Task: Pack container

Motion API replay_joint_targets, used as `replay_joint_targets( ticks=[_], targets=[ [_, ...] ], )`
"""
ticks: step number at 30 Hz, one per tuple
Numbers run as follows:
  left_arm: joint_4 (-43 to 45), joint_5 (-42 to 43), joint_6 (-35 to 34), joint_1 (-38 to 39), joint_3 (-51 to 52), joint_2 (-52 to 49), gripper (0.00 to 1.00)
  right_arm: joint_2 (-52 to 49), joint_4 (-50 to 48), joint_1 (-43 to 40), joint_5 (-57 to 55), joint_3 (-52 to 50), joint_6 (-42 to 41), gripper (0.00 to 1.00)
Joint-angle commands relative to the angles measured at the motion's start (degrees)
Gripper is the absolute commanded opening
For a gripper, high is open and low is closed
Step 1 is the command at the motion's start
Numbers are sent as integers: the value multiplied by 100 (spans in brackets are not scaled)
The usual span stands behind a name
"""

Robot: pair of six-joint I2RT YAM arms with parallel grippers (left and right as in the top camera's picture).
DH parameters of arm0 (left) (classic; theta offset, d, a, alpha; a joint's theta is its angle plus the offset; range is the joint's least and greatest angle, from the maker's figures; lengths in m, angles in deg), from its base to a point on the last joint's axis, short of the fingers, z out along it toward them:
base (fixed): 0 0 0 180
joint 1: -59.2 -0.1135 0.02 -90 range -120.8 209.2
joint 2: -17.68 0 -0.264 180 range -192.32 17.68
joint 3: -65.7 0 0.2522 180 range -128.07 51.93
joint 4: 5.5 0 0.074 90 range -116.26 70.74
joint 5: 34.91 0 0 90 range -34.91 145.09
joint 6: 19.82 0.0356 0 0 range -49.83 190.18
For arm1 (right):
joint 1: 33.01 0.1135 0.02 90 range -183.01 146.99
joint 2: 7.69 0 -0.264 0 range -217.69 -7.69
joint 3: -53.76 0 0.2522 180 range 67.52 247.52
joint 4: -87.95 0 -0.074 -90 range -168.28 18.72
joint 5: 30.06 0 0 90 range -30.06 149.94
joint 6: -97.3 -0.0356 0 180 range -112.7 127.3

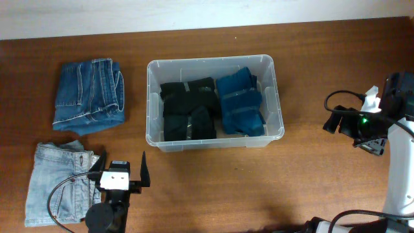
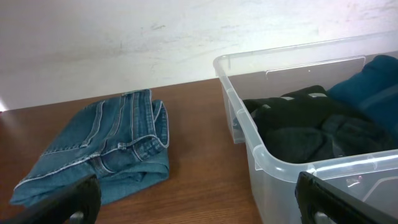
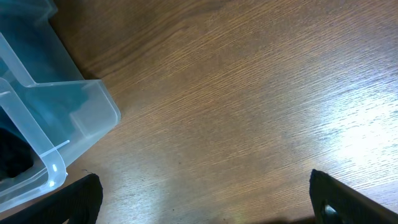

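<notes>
The container [image 1: 207, 61] sits on the table [image 1: 304, 188] near the middle, a little toward the far wall, with its top open. Inside it, black folded clothes [image 1: 189, 109] fill the left part. A blue folded piece [image 1: 240, 103] lies on the right, touching them. Out on the wood, to the left and well apart from the tub, a pair of dark blue jeans [image 1: 88, 94] lies folded. Nearer the front edge lies a paler pair of jeans [image 1: 55, 184], folded too. The left hand [image 1: 123, 162] hovers at the front, by the right edge of the pale jeans, its fingers spread wide with nothing between them. Its own camera looks toward the dark jeans and the tub's near left corner. The right hand [image 3: 204, 177] is off to the right of the container, apart from it. Its fingers are spread wide too and hold nothing; its camera shows wood below and a corner of the tub at the side.
</notes>
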Motion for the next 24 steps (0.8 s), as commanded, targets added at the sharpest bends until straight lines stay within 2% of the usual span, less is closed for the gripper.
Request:
replay_joint_targets(
  ticks=[1, 24],
  targets=[
    [15, 42, 92, -13, 31, 26, 99, -39, -9, -35, -31, -28, -33, 99],
    [20, 118, 87, -13, 31, 26, 99, -39, -9, -35, -31, -28, -33, 99]
  ],
)
